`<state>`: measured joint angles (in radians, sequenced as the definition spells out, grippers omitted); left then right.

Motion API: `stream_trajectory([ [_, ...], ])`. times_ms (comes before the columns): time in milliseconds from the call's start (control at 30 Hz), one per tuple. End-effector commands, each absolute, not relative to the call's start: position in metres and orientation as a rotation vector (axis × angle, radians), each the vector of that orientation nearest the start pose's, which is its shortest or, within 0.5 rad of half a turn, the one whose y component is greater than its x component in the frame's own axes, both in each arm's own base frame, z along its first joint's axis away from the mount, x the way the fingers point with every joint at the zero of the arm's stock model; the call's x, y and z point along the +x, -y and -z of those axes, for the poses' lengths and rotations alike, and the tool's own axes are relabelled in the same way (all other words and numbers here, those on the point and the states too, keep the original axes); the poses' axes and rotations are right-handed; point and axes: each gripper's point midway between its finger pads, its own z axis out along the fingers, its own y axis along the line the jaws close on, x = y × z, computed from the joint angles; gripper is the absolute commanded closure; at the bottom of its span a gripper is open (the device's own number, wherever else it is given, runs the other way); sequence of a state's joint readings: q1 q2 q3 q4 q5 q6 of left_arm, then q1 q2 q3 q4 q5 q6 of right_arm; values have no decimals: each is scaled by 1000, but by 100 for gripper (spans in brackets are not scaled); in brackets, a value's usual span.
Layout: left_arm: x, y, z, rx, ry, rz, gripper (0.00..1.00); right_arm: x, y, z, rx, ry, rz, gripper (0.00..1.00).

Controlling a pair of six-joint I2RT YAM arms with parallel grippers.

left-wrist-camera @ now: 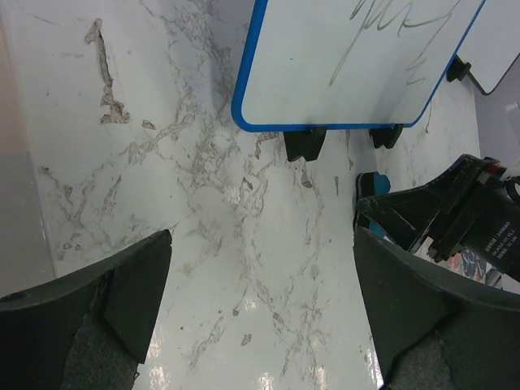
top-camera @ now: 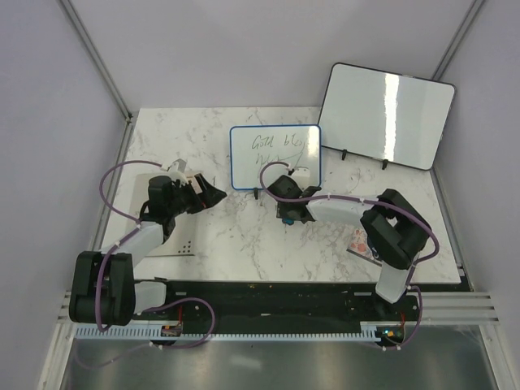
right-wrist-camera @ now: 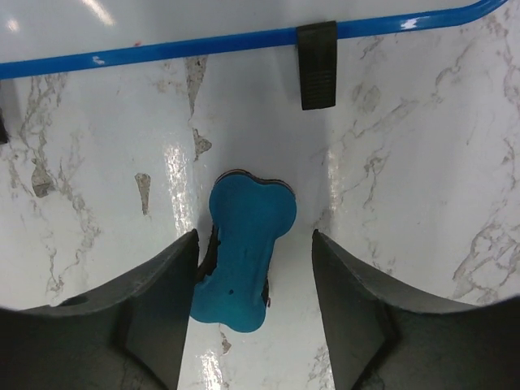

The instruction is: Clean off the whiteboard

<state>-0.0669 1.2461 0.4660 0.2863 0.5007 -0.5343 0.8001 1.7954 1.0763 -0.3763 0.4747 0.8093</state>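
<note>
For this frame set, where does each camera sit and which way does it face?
Top: above and behind the robot, looking down on the table; left gripper and right gripper both show, the left open, the right closing.
Left wrist: low over the table, facing the whiteboard's lower corner; own fingers at the bottom.
Right wrist: looking down at a blue eraser between its own fingers, near the whiteboard's bottom edge.
Shared: both wrist views show the whiteboard's blue frame and a black foot.
</note>
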Motion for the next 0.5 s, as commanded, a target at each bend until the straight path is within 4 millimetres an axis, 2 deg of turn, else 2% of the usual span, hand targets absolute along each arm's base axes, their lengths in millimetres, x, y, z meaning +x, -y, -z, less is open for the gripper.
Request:
stream_trajectory([
  [0, 321, 126, -106, -152, -2076, 899, 1, 315, -256, -28, 176, -2483, -76, 41],
  [33, 322, 126, -107, -150, -2074, 901, 1, 313, -256, -24, 172, -2494, -73, 41],
  [67, 321, 127, -106, -149, -2075, 909, 1, 314, -256, -24, 172, -2491, -74, 48],
  [100, 322, 128, -108, -140, -2065, 915, 1, 314, -255, -23, 171, -2492, -68, 63],
  [167, 323, 129, -108, -134, -2061, 923, 1, 313, -255, -20, 168, -2496, -63, 75],
  [200, 325, 130, -108, -129, -2053, 924, 1, 313, -255, -18, 157, -2500, -58, 86],
  [267, 328, 131, -110, -116, -2043, 932, 1, 311, -253, -16, 149, -2507, -48, 100],
  [300, 330, 132, -108, -114, -2049, 936, 1, 311, -252, -17, 148, -2506, -47, 100],
  [367, 336, 135, -115, -82, -2018, 951, 1, 310, -250, -20, 131, -2500, -47, 100],
  [400, 340, 136, -111, -78, -2020, 955, 1, 312, -250, -28, 133, -2481, -58, 100],
  [467, 351, 138, -118, -59, -1982, 962, 1, 314, -247, -37, 101, -2459, -51, 100],
])
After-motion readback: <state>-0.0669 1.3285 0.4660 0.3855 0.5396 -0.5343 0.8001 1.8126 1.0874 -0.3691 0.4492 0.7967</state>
